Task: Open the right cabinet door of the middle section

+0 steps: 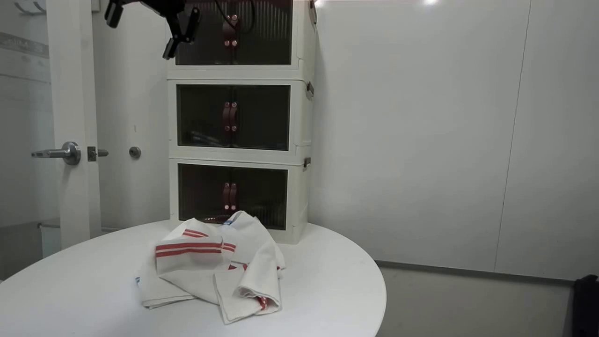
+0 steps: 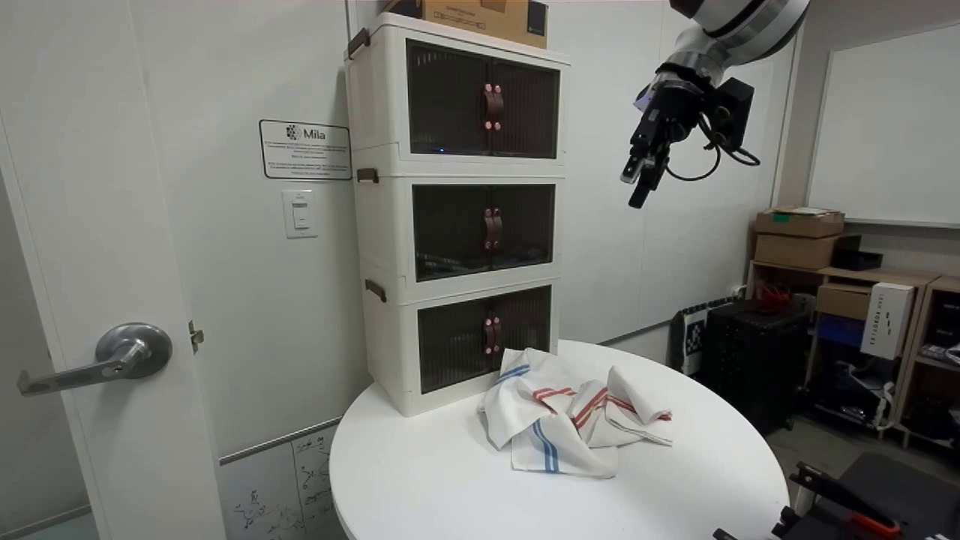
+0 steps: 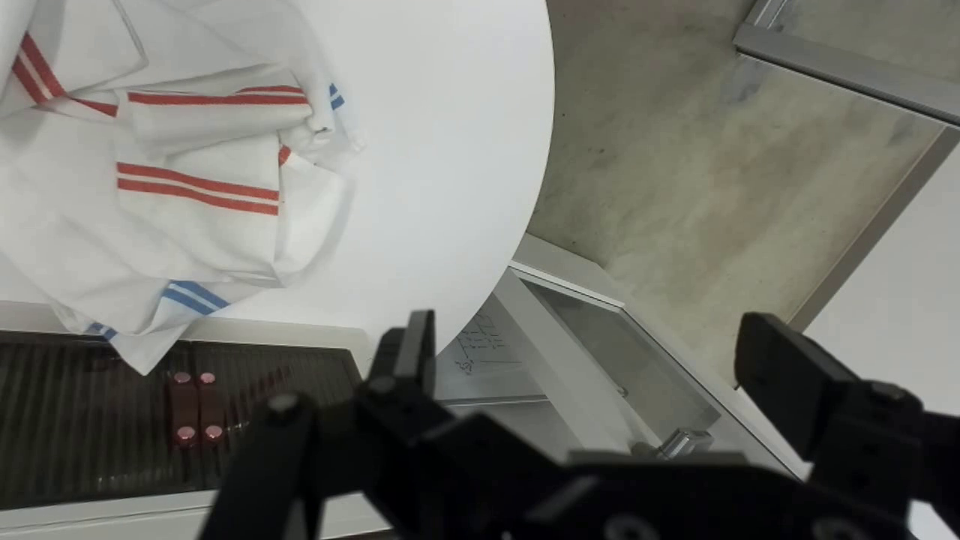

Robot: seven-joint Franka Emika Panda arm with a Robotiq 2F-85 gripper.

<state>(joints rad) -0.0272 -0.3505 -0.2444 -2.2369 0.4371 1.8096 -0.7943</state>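
White framing edged the middle section (image 1: 238, 155), the central of three stacked boxes on a round table (image 1: 341, 281). Its right cabinet door (image 1: 262, 117), a dark tinted panel, was closed in both exterior views, beside its left-hand twin (image 1: 201, 110); its reddish-brown handle (image 1: 234, 117) stood upright at the inner edge, just beside the twin's. Behind the twin, something pale (image 1: 206, 139) seemed to lie low, though the tint made it hard to be sure. The gripper (image 3: 589, 337) was released, its two fingers (image 3: 776, 367) spread wide, and it hung in the air well apart from that door. A rumpled white cloth (image 2: 570, 427) with red and blue stripes lay on the table in front of the bottom box (image 2: 390, 337), hiding part of its front. In an exterior view, a cardboard box (image 2: 480, 21) sat on the top box (image 2: 382, 97).
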